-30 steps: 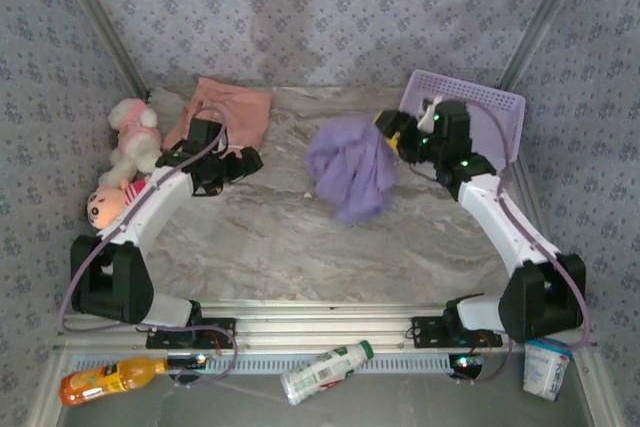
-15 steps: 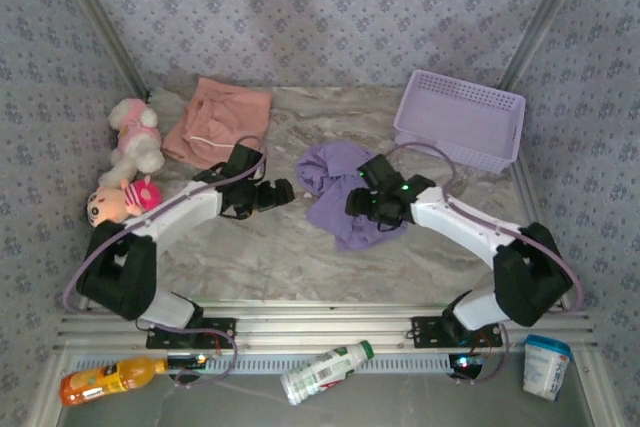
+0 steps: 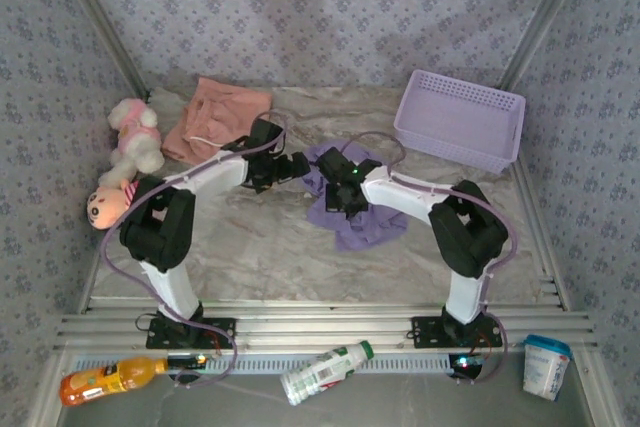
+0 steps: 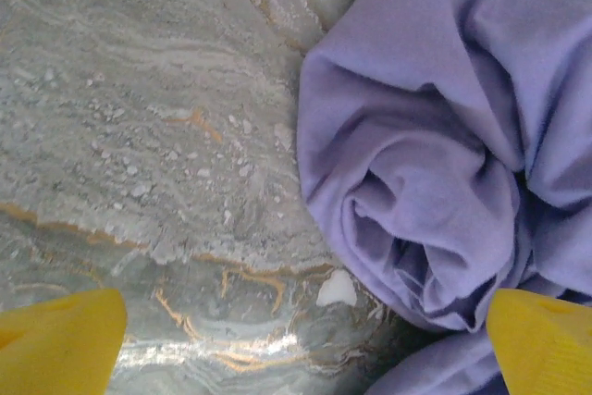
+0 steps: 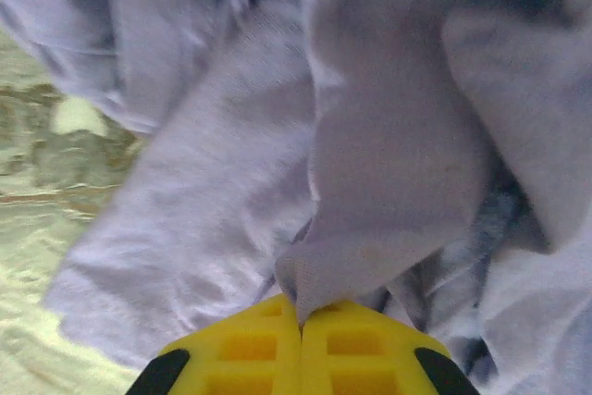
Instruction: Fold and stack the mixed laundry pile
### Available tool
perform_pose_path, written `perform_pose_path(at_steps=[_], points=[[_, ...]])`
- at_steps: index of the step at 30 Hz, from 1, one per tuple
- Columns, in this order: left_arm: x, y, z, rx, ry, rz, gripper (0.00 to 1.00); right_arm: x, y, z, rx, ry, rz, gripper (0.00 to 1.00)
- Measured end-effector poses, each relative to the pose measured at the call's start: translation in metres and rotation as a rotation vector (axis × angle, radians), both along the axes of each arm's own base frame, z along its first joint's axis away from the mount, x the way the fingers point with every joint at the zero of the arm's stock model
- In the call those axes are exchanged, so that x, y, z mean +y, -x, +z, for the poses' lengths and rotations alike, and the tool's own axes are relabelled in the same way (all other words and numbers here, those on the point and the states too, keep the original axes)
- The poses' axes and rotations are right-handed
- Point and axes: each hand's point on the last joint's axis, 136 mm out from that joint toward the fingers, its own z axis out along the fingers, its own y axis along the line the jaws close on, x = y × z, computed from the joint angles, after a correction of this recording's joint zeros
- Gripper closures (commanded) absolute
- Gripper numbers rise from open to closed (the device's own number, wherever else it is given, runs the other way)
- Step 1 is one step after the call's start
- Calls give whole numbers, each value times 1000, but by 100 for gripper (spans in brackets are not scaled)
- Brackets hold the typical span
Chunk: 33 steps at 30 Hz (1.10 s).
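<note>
The lavender shirt (image 3: 362, 229) lies crumpled in a heap near the middle of the marble-patterned table (image 3: 250, 247), and both arms lean in over it from either side. The right gripper (image 5: 299, 323) is clenched on the shirt, its yellow fingers (image 5: 356, 344) pressed together with a fold of the purple cloth pinched between their tips. The rest of the fabric bunches up around it and hides much of the table beneath. The left gripper (image 4: 301, 349) hovers released at the heap's left edge, jaws spread wide. One yellow tip is over bare marble and the other over the rumpled cloth, gripping nothing. The salmon-pink shorts (image 3: 218, 119) lie spread out at the back left, well apart from the shirt. Two plush toys (image 3: 133, 137) sit against the left wall just beside them. A lavender mesh basket (image 3: 450, 143) stands at the back right, clear of both arms. Along the near rail lie an orange drink bottle (image 3: 110, 379), a white bottle (image 3: 325, 372) on its side and a white tub (image 3: 547, 365).
</note>
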Motion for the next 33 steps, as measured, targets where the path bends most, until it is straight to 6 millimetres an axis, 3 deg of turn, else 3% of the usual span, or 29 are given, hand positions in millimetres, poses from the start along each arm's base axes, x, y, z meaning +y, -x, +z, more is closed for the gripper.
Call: perform_pose_path(at_steps=[3, 5, 9, 11, 13, 15, 19, 21, 23, 25, 27, 30, 33], points=[[-3, -5, -5, 7, 1, -1, 0, -14, 7, 38, -51, -15, 3, 100], [-6, -9, -8, 13, 2, -3, 1, -30, 10, 75, -114, -58, -13, 100], [-16, -16, -9, 18, 20, -18, 4, -100, 0, 155, -295, -179, -168, 100], [-25, -19, -9, 19, 34, -28, 6, -148, -4, 171, -356, -215, -290, 100], [-35, -19, -12, 27, 47, -45, 12, -185, -4, 167, -377, -234, -393, 100], [-45, -18, -16, 38, 56, -62, 17, -203, -3, 152, -362, -265, -450, 100], [-66, -14, -29, 70, 76, -93, 12, -199, -4, 121, -299, -372, -453, 100], [-77, -11, -34, 90, 89, -108, 9, -194, -7, 116, -282, -414, -437, 100], [-85, -11, -32, 91, 89, -113, 13, -188, -11, 117, -280, -448, -417, 100], [-100, -10, -27, 82, 114, -133, 33, -184, -11, 119, -275, -470, -399, 100], [-117, -6, -25, 82, 130, -165, 64, -181, -10, 119, -269, -483, -387, 100], [-132, 4, -28, 97, 138, -201, 100, -183, -10, 120, -267, -493, -390, 100], [-129, 10, -32, 125, 124, -208, 100, -189, -9, 124, -282, -495, -402, 100]])
